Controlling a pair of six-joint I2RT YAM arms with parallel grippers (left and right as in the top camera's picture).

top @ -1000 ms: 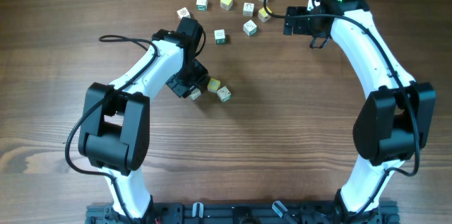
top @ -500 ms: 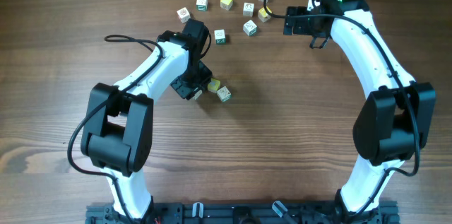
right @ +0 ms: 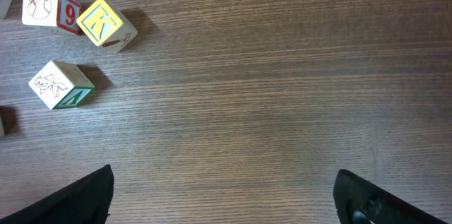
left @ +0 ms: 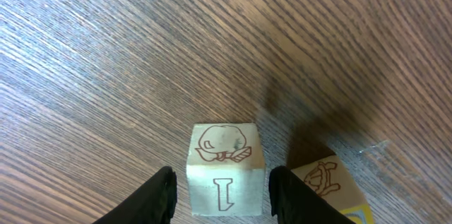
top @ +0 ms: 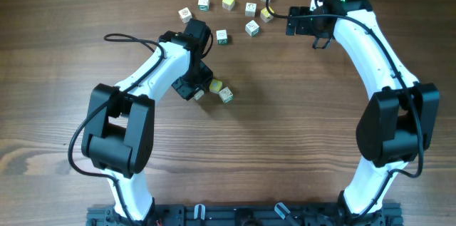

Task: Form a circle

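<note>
Near the middle of the wooden desk [top: 285, 147], the circle [top: 221, 90] is not a closed ring but a small huddle of letter cubes just beside the left gripper [left: 223, 185]. The overhead view shows a pale yellow cube [top: 216, 85] touching or almost touching a green-edged cube [top: 226, 95]. A third is mostly hidden under the gripper. The left wrist view shows that third one, the I cube [left: 224, 174], standing flat on the desk between the two black fingers [left: 159, 196]. A thin gap shows on each side, so the jaws sit parted around it rather than pinching it. The drawing above its letter is a rounded shape clearly outlined in brown. At the lower right a neighbouring cube [left: 328, 189] is cut off by the frame's edge and partly covered by the other finger, showing only a brown drawing and a yellow-and-blue corner. The right gripper [right: 222, 181] hangs at the far right of the desk with its jaws spread wide over bare wood, only the fingertips entering its own view. Beside it lies the loose scatter [top: 228, 1], well apart from the huddle. The right wrist view picks out a yellow K cube [right: 106, 25], a 9 cube [right: 49, 10] touching it and a green-edged fish cube [right: 60, 84]. Others there are clipped at the left edge.
</note>
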